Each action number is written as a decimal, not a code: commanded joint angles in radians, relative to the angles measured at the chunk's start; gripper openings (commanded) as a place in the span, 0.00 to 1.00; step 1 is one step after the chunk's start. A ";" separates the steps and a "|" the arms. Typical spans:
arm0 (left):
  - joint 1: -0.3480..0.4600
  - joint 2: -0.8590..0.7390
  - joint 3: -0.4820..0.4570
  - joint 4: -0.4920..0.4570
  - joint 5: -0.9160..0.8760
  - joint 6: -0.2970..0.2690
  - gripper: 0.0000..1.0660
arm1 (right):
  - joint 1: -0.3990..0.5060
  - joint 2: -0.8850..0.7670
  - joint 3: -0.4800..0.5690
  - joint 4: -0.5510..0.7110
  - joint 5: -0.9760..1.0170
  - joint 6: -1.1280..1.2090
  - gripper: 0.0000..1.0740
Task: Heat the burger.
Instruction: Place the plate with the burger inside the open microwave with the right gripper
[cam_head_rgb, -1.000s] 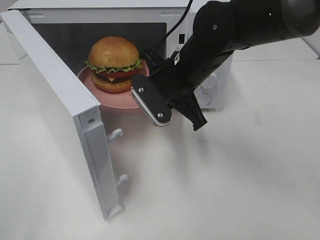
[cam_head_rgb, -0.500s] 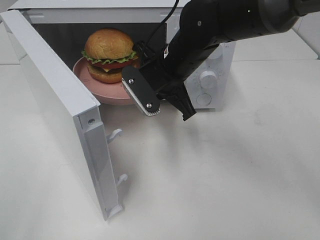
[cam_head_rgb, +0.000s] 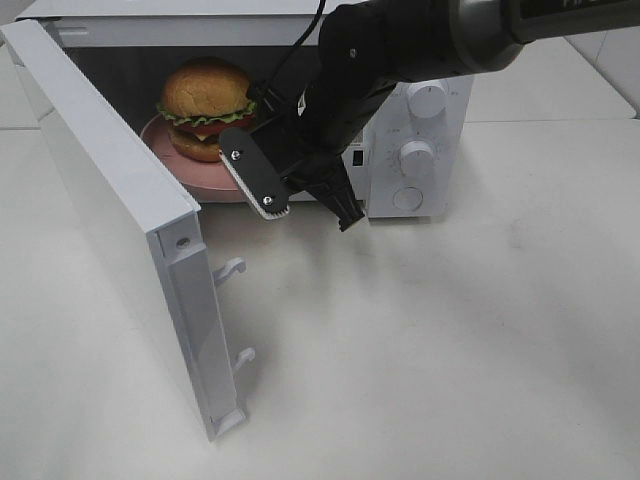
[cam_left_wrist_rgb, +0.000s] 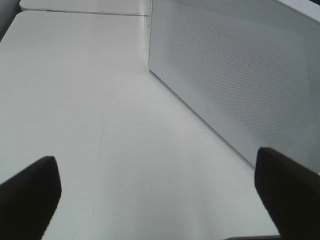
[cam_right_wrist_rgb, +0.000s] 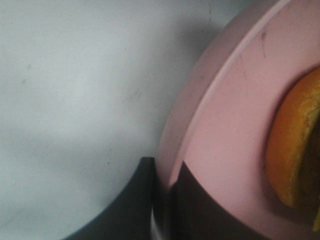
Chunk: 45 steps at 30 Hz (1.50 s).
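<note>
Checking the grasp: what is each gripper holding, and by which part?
The right gripper pinches the pink plate at its rim, with the burger on it; the left gripper is open and holds nothing.

Right claw (cam_right_wrist_rgb: 165, 200) pinches pink plate (cam_right_wrist_rgb: 225, 125) rim; burger (cam_right_wrist_rgb: 292, 150) edge on plate.

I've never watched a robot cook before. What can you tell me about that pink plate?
The pink plate is round, smooth and matte, with a raised rim. It is held roughly level at the mouth of the open microwave, carrying the burger. The right hand is shut on its rim, pinching it between two dark fingers.
</note>
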 joint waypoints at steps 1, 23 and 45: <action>0.000 -0.004 0.002 -0.005 0.000 -0.004 0.92 | 0.006 0.002 -0.043 -0.006 -0.054 0.022 0.01; 0.000 -0.004 0.002 -0.004 0.000 -0.004 0.92 | 0.006 0.186 -0.338 -0.114 0.029 0.190 0.01; 0.000 -0.004 0.002 -0.002 0.000 -0.004 0.92 | 0.006 0.287 -0.431 -0.160 0.016 0.331 0.11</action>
